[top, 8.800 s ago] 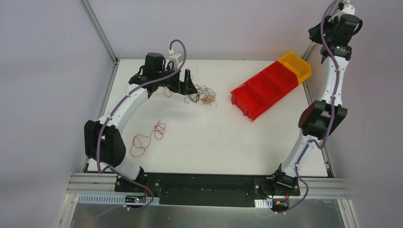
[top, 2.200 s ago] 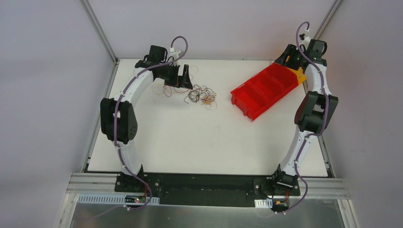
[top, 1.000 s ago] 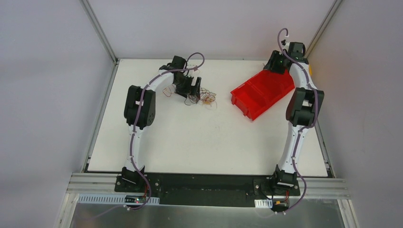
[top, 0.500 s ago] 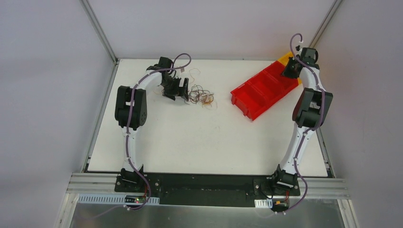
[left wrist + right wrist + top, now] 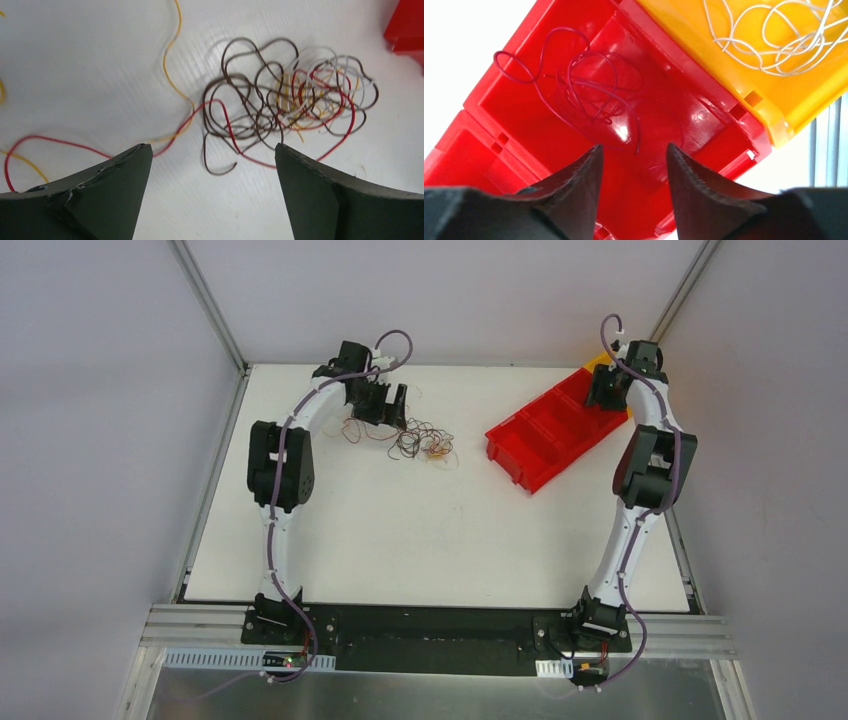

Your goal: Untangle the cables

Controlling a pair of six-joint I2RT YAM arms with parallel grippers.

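Observation:
The cables (image 5: 422, 441) lie as a small tangle of brown, red, yellow and white wire on the white table, at the back, left of centre. In the left wrist view the tangle (image 5: 290, 95) lies just ahead of my open left gripper (image 5: 210, 147), with a red strand (image 5: 50, 142) and a yellow strand (image 5: 170, 65) trailing left. Nothing sits between its fingers. From above, the left gripper (image 5: 386, 418) hovers beside the tangle's left edge. My right gripper (image 5: 634, 146) stands open and empty over a red bin compartment holding a loose dark red cable (image 5: 589, 85).
A row of red bins (image 5: 545, 435) lies slanted at the back right, ending in a yellow bin (image 5: 734, 60) with a white cable (image 5: 774, 35) inside. The right arm (image 5: 650, 455) reaches over that row. Metal frame posts stand at the table's back corners.
The left gripper has come down towards the table, beside the tangle. The right gripper stayed over the bins and its jaws have parted.

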